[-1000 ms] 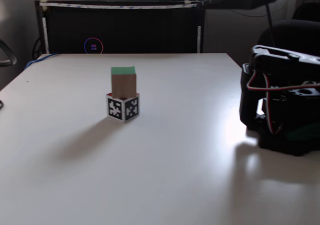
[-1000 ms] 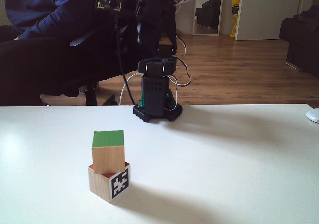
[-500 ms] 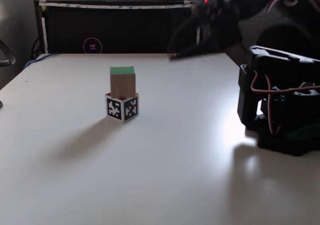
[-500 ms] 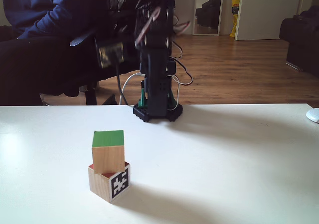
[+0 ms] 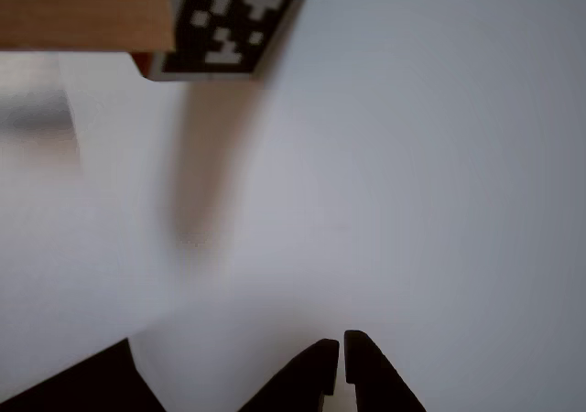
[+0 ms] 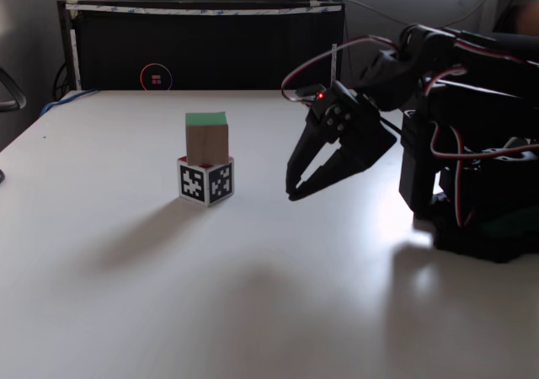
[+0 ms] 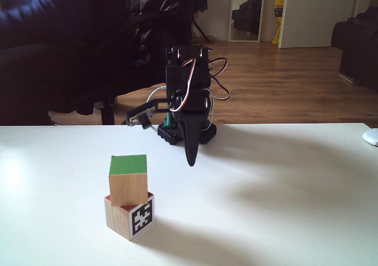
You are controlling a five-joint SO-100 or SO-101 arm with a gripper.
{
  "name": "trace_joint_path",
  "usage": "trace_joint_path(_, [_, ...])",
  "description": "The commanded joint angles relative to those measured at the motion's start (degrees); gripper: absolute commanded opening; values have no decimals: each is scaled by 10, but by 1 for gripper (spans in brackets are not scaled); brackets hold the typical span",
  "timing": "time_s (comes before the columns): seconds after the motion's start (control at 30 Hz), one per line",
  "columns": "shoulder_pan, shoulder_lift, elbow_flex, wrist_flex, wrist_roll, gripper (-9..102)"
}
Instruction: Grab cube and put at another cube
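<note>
I see the cube (image 6: 207, 138) sitting on another cube (image 6: 207, 181) beside my empty, nearly closed tool (image 6: 292, 193), so I'd keep clear of the stack

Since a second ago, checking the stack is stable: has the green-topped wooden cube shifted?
No. In both fixed views the green-topped wooden cube sits on the marker-faced cube exactly as before.
</note>
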Motion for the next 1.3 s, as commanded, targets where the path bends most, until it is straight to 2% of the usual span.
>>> trace_joint_path(0.0, [-12, 4, -6, 8, 1, 0])
trace_joint_path(0.67, [-34, 4, -24, 83, -45, 0])
trace_joint_path(1.27, [-19, 3, -25, 85, -28, 0])
